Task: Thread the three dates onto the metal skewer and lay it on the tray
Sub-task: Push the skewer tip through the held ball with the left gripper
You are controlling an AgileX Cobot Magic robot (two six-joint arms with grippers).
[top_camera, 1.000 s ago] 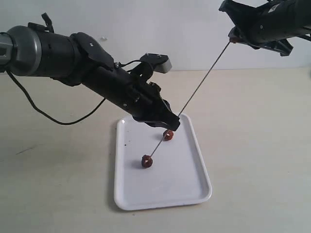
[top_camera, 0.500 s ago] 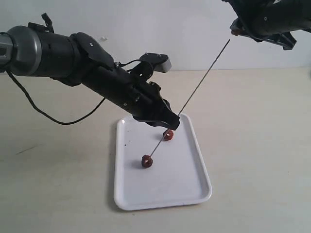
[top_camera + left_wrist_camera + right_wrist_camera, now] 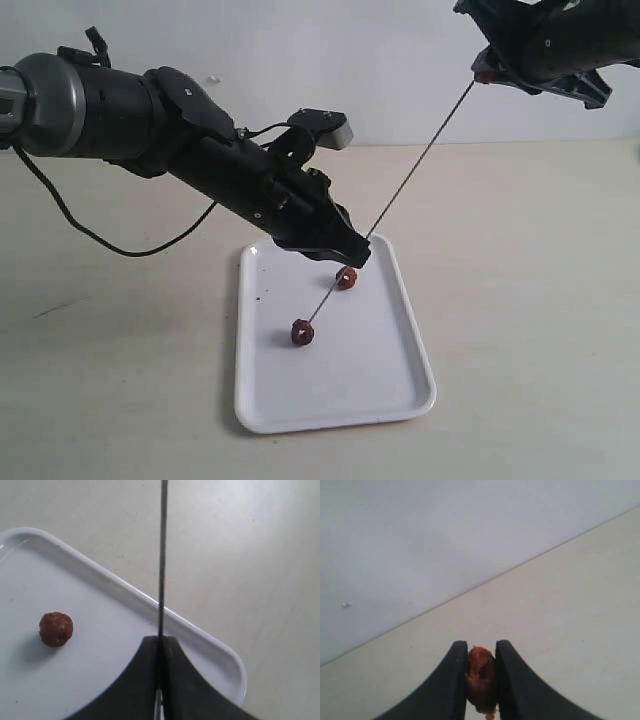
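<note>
One date (image 3: 480,677) tight between right jaws; metal skewer (image 3: 161,555) tight between left jaws.

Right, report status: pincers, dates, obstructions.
Left pincer shut on metal skewer. Right pincer shut on date at skewer top. Two dates on tray. Nothing blocking.

Wall: plain pale grey-white wall (image 3: 300,60), matte, filling the back of the scene.
Wall mark: one tiny pale speck (image 3: 212,79) high on the left side.
Surface: light beige tabletop (image 3: 530,320), smooth, meeting the wall in a straight line.
Surface marks: thin dark streak (image 3: 45,311) near the left edge of the exterior view.
Light: even and diffuse; shadows soft and faint; mild sheen on the tabletop in the left wrist view.
</note>
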